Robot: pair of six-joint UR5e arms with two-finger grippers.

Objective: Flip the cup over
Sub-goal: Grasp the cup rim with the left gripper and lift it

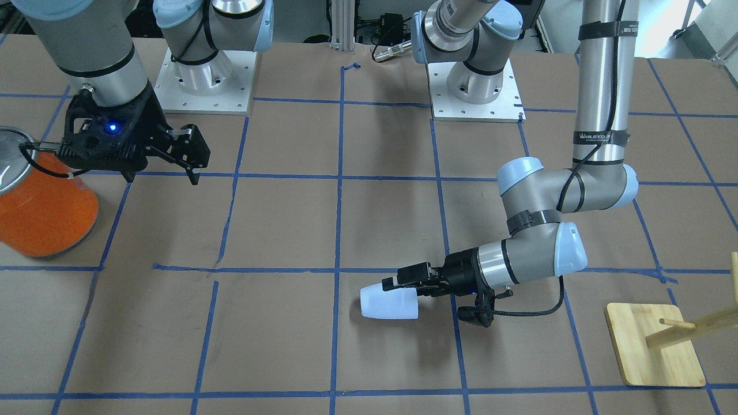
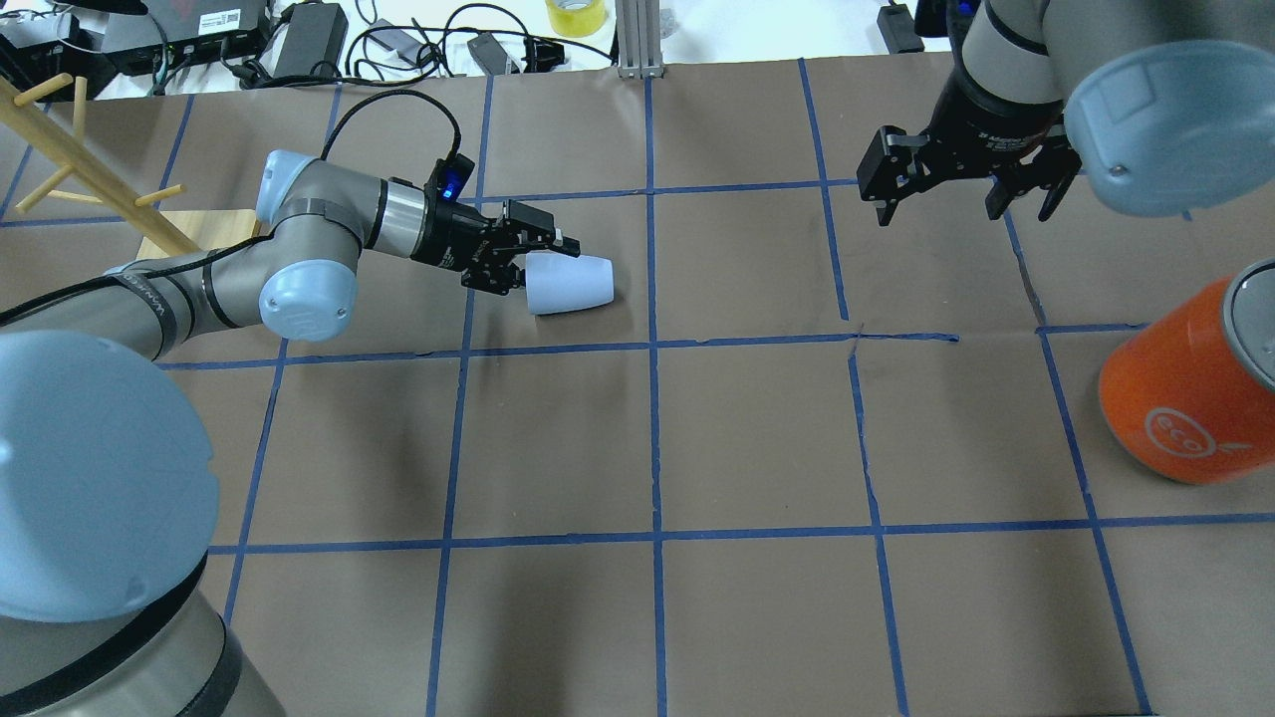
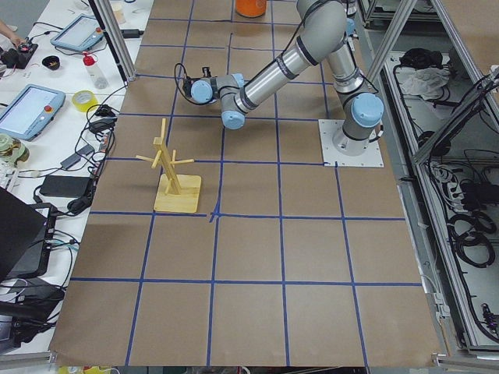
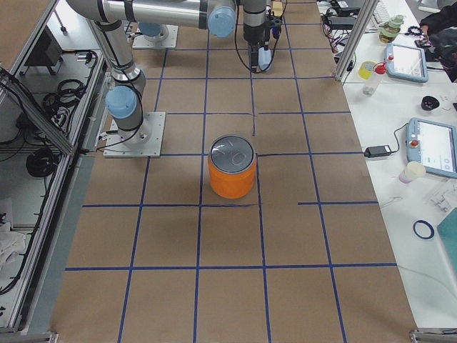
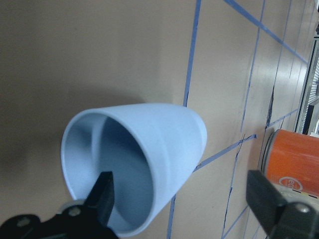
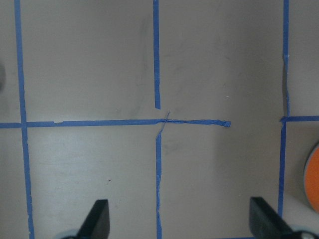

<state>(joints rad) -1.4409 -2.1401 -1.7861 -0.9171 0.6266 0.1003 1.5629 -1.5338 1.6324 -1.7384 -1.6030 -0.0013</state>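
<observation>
Sideways lies cup point(image 2: 570, 284), left jaw inside

Open table point(image 2: 757, 428) mid-span; blocked leftward by cup point(image 2: 570, 284) (on its side, left gripper point(image 2: 533, 262) at its mouth), rightward by can point(image 2: 1185, 398), far left by rack point(image 2: 100, 173).

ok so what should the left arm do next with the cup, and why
Probably close the left tool on the rim. The cup lies on its side, mouth toward the wrist camera. One finger appears to sit inside the mouth and the other stands wide outside, so the wall is between them but not yet pinched.
</observation>
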